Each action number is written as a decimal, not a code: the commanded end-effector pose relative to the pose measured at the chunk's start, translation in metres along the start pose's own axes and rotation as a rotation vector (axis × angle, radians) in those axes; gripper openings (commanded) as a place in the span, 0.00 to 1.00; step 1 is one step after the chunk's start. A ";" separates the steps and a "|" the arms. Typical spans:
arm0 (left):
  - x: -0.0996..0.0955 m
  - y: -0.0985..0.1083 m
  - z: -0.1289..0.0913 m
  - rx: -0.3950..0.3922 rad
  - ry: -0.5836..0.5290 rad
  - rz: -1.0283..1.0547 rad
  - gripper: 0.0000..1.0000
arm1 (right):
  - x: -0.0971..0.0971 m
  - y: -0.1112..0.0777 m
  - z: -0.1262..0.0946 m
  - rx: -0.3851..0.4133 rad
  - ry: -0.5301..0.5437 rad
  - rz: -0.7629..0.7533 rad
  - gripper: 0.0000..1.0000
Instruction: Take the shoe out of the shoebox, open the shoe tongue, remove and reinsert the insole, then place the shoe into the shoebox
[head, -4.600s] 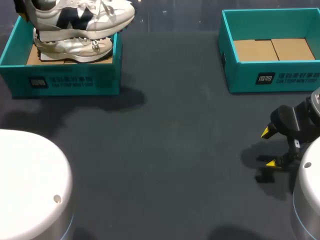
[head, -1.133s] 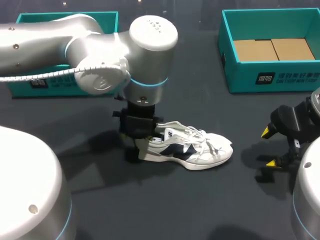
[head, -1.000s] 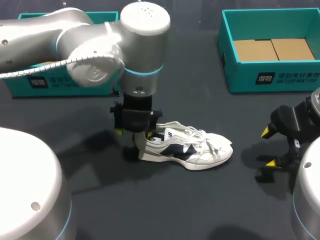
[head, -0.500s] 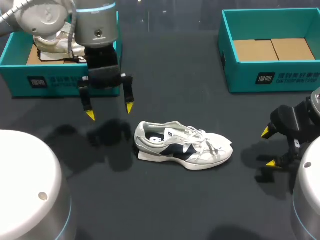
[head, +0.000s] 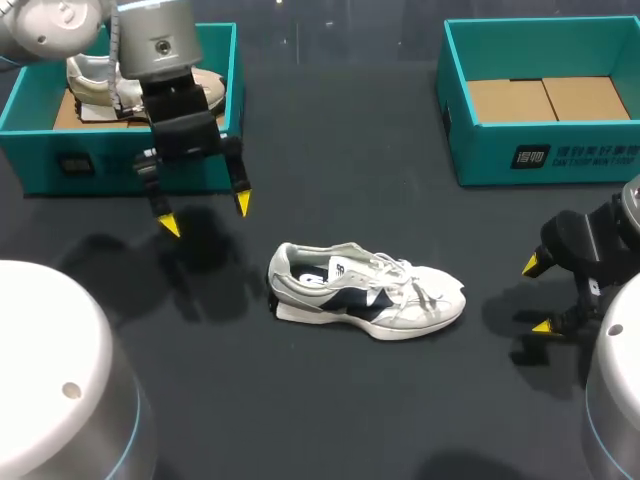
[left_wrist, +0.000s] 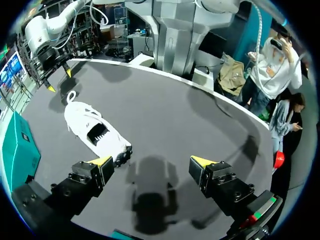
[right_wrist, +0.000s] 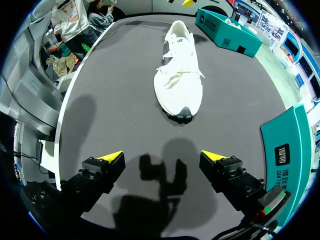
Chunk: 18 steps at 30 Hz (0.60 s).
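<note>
Dark table (head: 350, 410): white shoe (head: 366, 300) at the middle, teal left shoebox (head: 40, 165) and right shoebox (head: 560, 155) at its far edge.

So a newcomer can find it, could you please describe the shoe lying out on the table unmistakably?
On the dark table, look between the two teal boxes, nearer the robot. A white shoe with a dark side mark rests there on its sole. Unlike the other shoe, inside the left box, it lies on the bare tabletop.

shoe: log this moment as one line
shoe: sole down on table, ungripped | left end effector: open, in front of left shoebox | right end effector: open, right of shoe
</note>
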<state>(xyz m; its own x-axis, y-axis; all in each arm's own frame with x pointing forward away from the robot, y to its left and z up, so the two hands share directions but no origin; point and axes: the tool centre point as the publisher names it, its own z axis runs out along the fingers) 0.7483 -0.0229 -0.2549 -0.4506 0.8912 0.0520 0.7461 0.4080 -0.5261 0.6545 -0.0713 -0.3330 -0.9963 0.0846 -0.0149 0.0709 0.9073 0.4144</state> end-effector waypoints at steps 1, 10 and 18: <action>0.012 0.017 0.002 0.200 -0.263 -0.286 1.00 | 0.002 0.000 -0.001 0.002 -0.003 0.000 1.00; 0.016 0.031 0.001 0.325 -0.458 -0.596 1.00 | 0.002 0.000 -0.001 0.002 -0.003 0.000 1.00; 0.018 0.032 0.014 0.393 -0.501 -0.680 1.00 | 0.002 0.000 -0.001 0.002 -0.003 0.000 1.00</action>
<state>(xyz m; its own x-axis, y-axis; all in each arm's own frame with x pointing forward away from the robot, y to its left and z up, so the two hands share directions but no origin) 0.7671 0.0018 -0.2702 -0.8311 0.5410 0.1290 0.3112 0.6445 -0.6984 0.6545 -0.0713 -0.3330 -0.9963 0.0845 -0.0148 0.0708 0.9073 0.4144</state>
